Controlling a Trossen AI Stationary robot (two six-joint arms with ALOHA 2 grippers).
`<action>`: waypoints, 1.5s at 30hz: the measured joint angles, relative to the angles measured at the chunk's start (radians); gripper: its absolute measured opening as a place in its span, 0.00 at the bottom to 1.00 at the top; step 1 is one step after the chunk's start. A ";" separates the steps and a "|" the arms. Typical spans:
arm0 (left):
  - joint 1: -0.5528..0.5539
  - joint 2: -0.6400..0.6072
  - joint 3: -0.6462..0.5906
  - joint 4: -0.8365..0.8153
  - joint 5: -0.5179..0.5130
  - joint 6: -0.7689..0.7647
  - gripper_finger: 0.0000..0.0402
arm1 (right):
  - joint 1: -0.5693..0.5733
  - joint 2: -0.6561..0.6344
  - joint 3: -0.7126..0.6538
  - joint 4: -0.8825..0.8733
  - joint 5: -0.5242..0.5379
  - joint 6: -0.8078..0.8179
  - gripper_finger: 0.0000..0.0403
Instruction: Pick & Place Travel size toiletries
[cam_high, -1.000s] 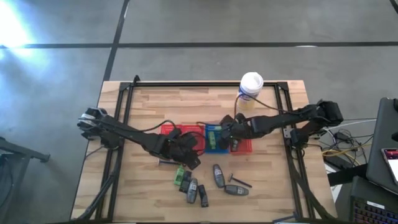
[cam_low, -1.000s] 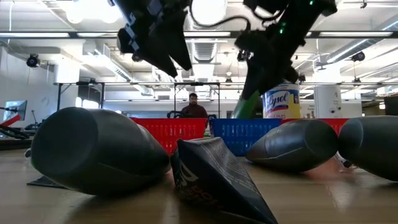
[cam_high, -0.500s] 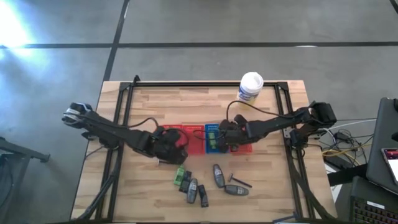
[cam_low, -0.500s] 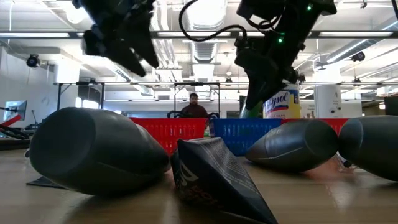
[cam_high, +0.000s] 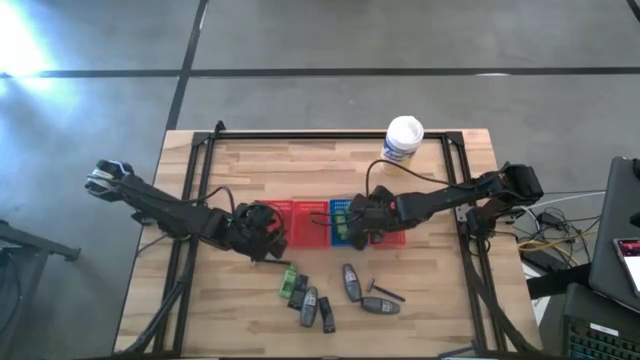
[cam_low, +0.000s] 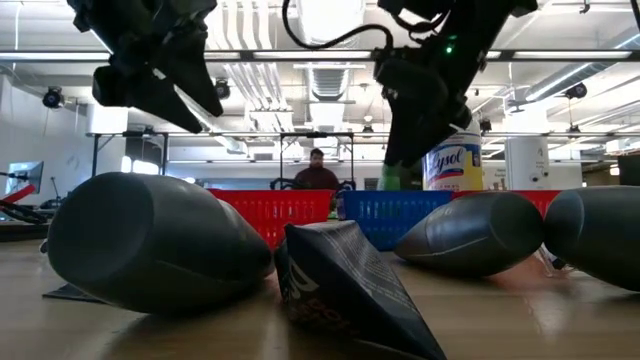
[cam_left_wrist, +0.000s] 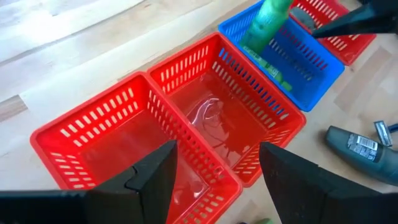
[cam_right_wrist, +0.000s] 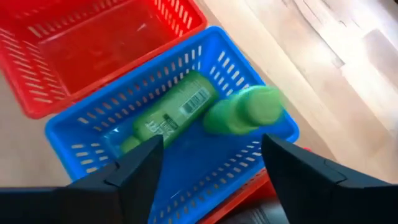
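Baskets: four in a row mid-bench (cam_high: 240, 170), three red basket (cam_left_wrist: 205, 112) units and one blue basket (cam_right_wrist: 186, 155). Two green bottles (cam_right_wrist: 180, 112) sit in the blue one, the second blurred under the right claw (cam_high: 352, 224), whose fingers stand apart, holding nothing. Left claw (cam_high: 268, 232) hovers open and empty above the left red pair. Several grey tubes (cam_high: 350, 282) lie near the bench's front.
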 joint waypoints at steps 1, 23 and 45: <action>-0.001 0.000 -0.001 0.002 0.002 0.005 0.58 | 0.000 -0.009 0.000 -0.001 -0.008 0.000 0.70; -0.005 0.001 -0.013 0.006 0.006 -0.001 0.58 | -0.213 -0.083 0.052 -0.160 -0.346 0.185 0.73; -0.007 0.001 -0.013 0.011 -0.005 0.000 0.58 | -0.274 0.138 0.195 -0.184 -0.418 0.192 0.64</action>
